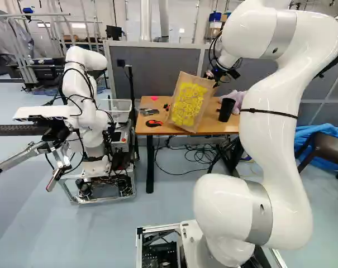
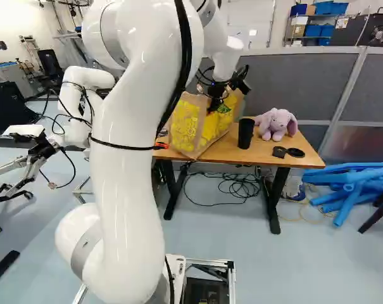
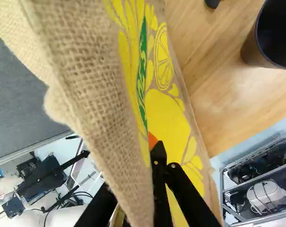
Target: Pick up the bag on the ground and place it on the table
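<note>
Your fingers (image 3: 158, 158) are pinching narrowly on the upper edge of the one bag (image 1: 188, 103), which is hanging below them with its long axis leaning, beside the one black cup (image 2: 245, 133), on the side away from the one plush rabbit (image 2: 277, 123). You are holding it over the one tabletop (image 2: 261, 155), probably needing to straighten and lower it beside that cup; whether its bottom is touching, you cannot tell.

The bag (image 3: 91, 71) is rough, coarse-woven burlap, kinda fuzzy along its edge. Counter (image 2: 273, 155) looks like smooth wood with a soft sheen. Big arm (image 1: 272, 117) at the right of the left base view is super glossy white, with smooth metal-looking bands (image 1: 261, 212). Plush bunny (image 2: 276, 121), right of center in the right base view: soft, fluffy cloth.
</note>
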You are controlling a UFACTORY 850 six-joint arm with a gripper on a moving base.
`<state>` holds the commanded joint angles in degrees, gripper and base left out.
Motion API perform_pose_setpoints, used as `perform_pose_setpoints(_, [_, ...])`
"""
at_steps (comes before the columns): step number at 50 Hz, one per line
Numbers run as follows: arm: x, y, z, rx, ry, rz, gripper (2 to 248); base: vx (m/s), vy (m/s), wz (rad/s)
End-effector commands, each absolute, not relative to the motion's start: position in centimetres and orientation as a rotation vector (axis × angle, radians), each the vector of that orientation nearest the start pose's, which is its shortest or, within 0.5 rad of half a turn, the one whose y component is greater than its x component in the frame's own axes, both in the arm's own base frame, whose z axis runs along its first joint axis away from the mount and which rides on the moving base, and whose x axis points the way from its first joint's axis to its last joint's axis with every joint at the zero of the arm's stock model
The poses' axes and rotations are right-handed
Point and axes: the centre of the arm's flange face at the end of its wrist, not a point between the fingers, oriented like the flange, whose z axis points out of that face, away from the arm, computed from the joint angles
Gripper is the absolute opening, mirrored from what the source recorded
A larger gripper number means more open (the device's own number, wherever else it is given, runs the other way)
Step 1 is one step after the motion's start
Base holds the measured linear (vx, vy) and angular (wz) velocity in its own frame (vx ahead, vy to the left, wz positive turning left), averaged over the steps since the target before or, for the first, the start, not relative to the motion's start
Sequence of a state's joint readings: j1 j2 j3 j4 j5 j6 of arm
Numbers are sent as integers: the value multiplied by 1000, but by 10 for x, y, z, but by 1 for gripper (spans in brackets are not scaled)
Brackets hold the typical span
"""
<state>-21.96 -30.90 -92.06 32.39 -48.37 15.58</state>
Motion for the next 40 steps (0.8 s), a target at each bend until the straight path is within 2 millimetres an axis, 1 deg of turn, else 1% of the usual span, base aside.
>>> perform_pose_setpoints(19, [648, -228, 519, -2352, 1291, -292, 21, 0, 0, 0])
perform_pose_setpoints(37, [649, -229, 515, -2352, 1293, -286, 23, 0, 0, 0])
perform_pose_setpoints(38, [649, -229, 515, -2352, 1293, -286, 49, 0, 0, 0])
perform_pose_setpoints(40, [649, -229, 515, -2352, 1293, -286, 49, 0, 0, 0])
